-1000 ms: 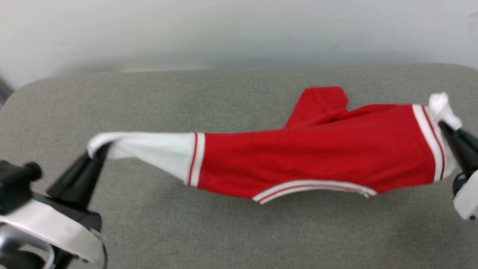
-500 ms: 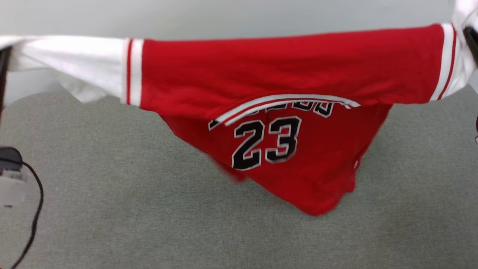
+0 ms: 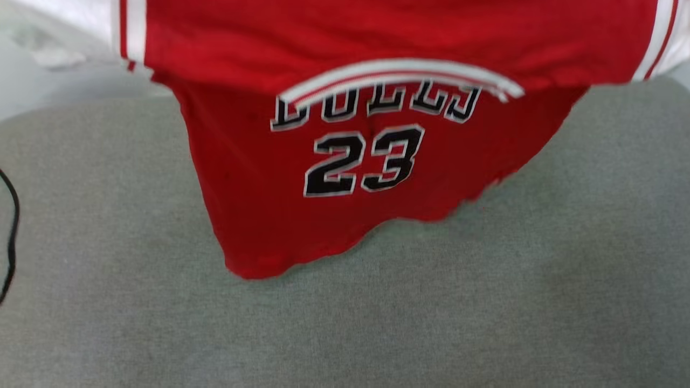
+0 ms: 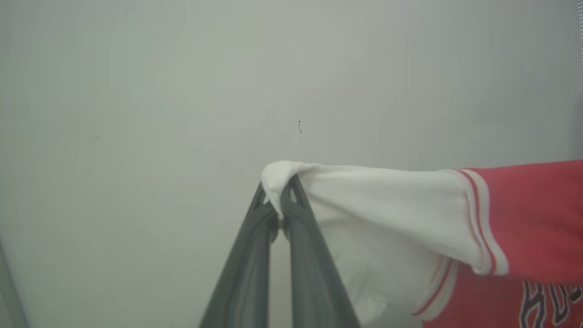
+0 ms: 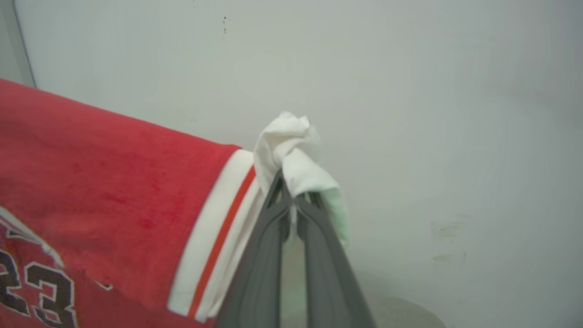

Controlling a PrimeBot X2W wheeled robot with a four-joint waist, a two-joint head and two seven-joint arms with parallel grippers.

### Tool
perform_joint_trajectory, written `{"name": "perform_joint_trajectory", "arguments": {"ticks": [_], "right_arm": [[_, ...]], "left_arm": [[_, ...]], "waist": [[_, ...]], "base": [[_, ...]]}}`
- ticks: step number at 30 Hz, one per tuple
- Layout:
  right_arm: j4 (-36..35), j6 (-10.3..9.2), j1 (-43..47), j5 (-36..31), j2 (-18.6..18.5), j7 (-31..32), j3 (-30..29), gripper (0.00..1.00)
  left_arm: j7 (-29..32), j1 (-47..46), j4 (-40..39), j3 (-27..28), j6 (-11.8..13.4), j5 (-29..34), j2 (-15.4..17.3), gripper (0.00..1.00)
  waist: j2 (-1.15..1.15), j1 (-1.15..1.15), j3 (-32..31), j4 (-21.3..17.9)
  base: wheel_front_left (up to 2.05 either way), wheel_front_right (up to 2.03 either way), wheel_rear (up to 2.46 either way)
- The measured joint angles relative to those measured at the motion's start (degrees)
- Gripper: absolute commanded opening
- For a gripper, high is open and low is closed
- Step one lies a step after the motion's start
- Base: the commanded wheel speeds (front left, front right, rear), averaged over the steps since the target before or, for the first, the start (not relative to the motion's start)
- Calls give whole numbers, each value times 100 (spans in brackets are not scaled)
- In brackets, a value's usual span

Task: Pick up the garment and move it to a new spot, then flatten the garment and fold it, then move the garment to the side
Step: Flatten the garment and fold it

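Observation:
The red garment hangs stretched in the air above the grey table, its black "23" print facing me and its lower hem dangling just over the surface. In the left wrist view my left gripper is shut on the bunched tip of one white sleeve. The right wrist view has my right gripper shut on the crumpled end of the other white sleeve, beside the red-and-white striped trim.
A pale wall stands behind the table. A thin black cable curves along the left edge of the head view. Bare grey tabletop spreads in front of and beside the hanging shirt.
Both arms have lifted the garment from low over the table to high in the air; it has unfurled, showing the printed front. The grippers have left the head view.

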Motion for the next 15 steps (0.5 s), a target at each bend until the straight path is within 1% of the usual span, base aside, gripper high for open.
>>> {"name": "perform_joint_trajectory", "arguments": {"ticks": [3,8,12,15], "right_arm": [[229,-1,-559,-121,-30,-62,136,0],[867,-1,-1736,-463,-207,-378,382,0],[1462,0,-2762,-678,-235,-637,583,0],[1976,0,-3527,-858,-257,-929,758,0]], "left_arm": [[-75,-566,293,-123,-37,-5,67,0],[-300,-1878,1040,-499,-172,124,172,0],[-474,-3116,1831,-827,-263,234,185,0],[-633,-4006,2447,-1077,-334,438,255,0]], "waist": [[0,0,282,-3],[0,0,884,14],[0,1,1425,63],[0,1,1838,108]], "base": [[0,0,0],[0,0,0],[0,0,0],[0,0,0]]}}
